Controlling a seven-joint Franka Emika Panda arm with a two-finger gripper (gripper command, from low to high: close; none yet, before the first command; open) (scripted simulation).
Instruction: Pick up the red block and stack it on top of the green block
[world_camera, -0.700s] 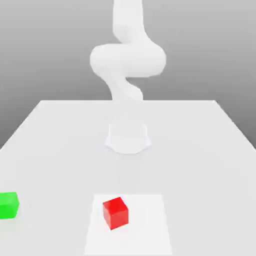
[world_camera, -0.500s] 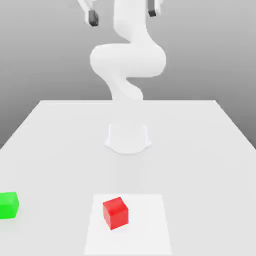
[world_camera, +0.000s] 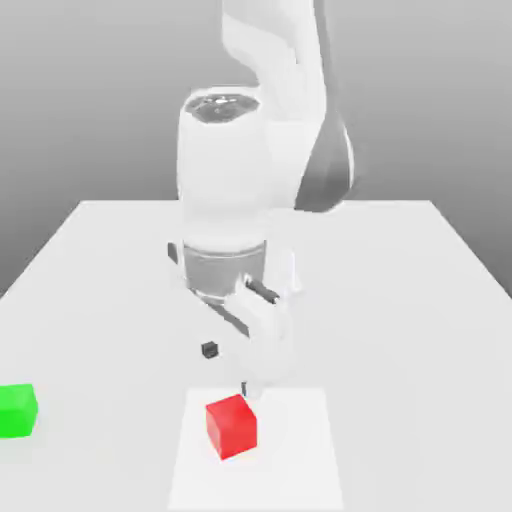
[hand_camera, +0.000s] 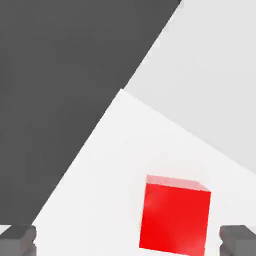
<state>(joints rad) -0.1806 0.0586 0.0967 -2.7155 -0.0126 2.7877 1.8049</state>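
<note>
The gripper (world_camera: 228, 367) hangs with its fingers spread and nothing between them, near the red block (world_camera: 231, 427), which sits on the white square (world_camera: 296, 460); the green block (world_camera: 16, 411) rests on the table (world_camera: 420, 360), at the exterior view's left edge

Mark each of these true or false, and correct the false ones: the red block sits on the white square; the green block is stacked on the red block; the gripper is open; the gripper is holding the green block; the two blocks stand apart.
1. The red block sits on the white square. True.
2. The green block is stacked on the red block. False: it rests on the table, off to the exterior view's left.
3. The gripper is open. True.
4. The gripper is holding the green block. False: it holds nothing.
5. The two blocks stand apart. True.
</note>
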